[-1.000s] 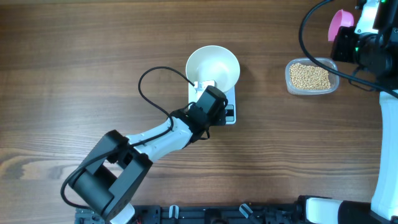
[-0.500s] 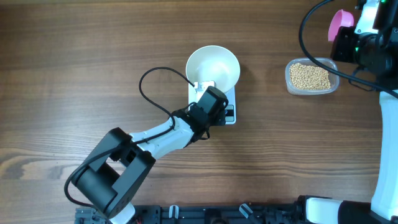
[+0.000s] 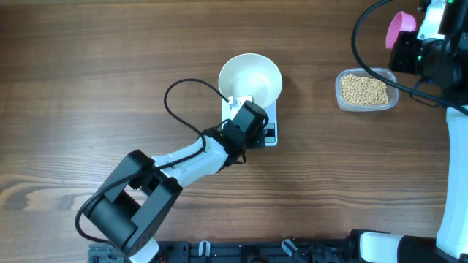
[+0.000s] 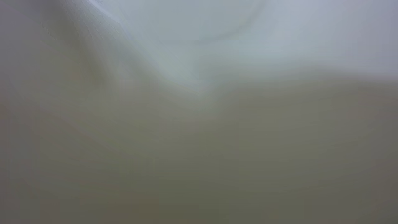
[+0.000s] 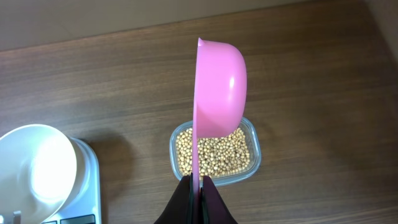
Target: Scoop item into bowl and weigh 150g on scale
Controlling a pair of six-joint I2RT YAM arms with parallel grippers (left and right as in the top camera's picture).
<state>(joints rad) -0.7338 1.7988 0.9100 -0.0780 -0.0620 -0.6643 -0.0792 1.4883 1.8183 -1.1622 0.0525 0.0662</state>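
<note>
Your right gripper [image 5: 198, 186] is clamped on the pink scoop [image 5: 217, 81] — by the tub [image 3: 391, 102] of beans [image 3: 364, 89] near the worktop's [image 3: 88, 73] right edge. Your left gripper [image 3: 247, 117], closed, is over the scale [image 3: 272, 115] carrying the bowl [image 3: 250, 77] — mid-worktop.

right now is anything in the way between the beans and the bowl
Nothing visible. Only table surface lies between the tub of beans and the bowl on the scale. The left arm sits over the scale's front edge, off that path. The right tool holds the pink scoop.
</note>
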